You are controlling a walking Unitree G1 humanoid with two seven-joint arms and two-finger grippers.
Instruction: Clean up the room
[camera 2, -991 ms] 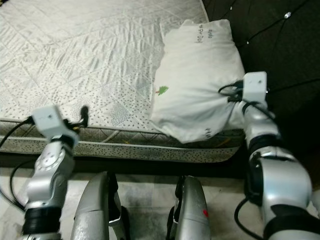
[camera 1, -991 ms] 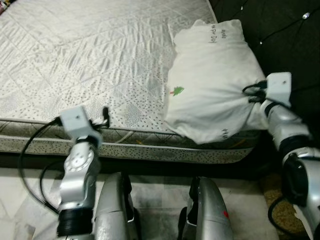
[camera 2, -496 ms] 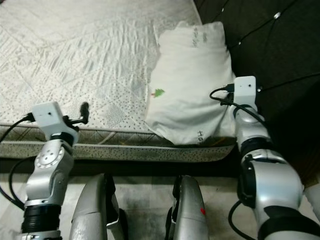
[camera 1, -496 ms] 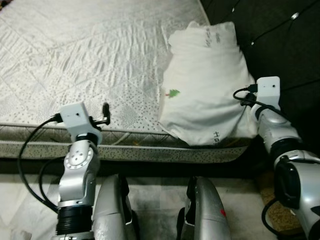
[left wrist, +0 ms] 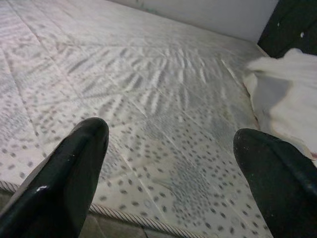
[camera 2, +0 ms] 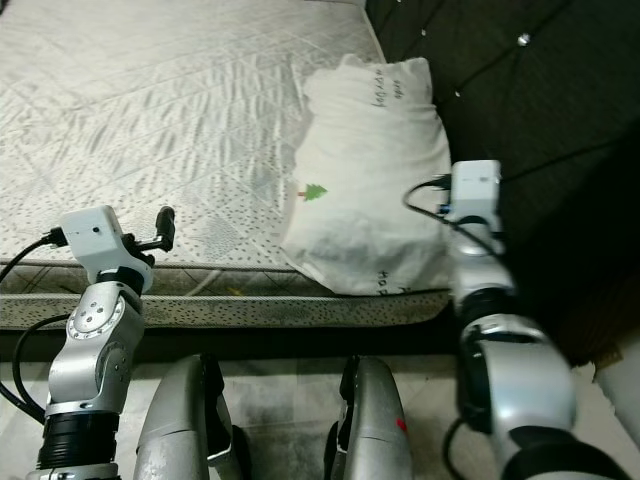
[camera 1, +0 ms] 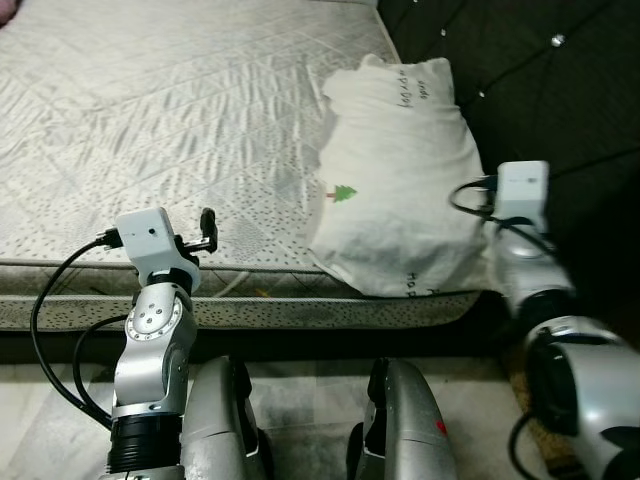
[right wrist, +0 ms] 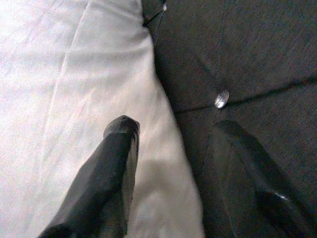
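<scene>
Pillow [camera 1: 398, 185]: white, lying on the right end of the mattress in the centre-right of the head views, its far end against the dark headboard, its near corner reaching the bed's front edge. A small green tree mark and some lettering show on the cover.

Right gripper [right wrist: 173, 134]: at the pillow's right flank, in the right-middle of the head views. Fingers spread apart; one black finger [right wrist: 115, 168] lies over the white fabric, the other over the headboard. Nothing is pinched between them.

Right arm pose: forearm raised from the lower right, the white wrist camera block [camera 1: 523, 186] level with the pillow's middle.

Left gripper [left wrist: 168, 163]: fingers set wide apart, empty, just over the mattress's near edge.

Left arm pose: bent upward in the lower left of the head views, wrist block pointing across the bare mattress, the pillow off to its right.

Mattress [camera 1: 170, 130]: pale quilted cover with dotted patterning, bare across the upper left.

Headboard [camera 1: 540, 90]: dark, tufted, with shiny buttons, upper right.

Robot legs [camera 1: 400, 420]: silver, bottom centre, on a pale floor.
</scene>
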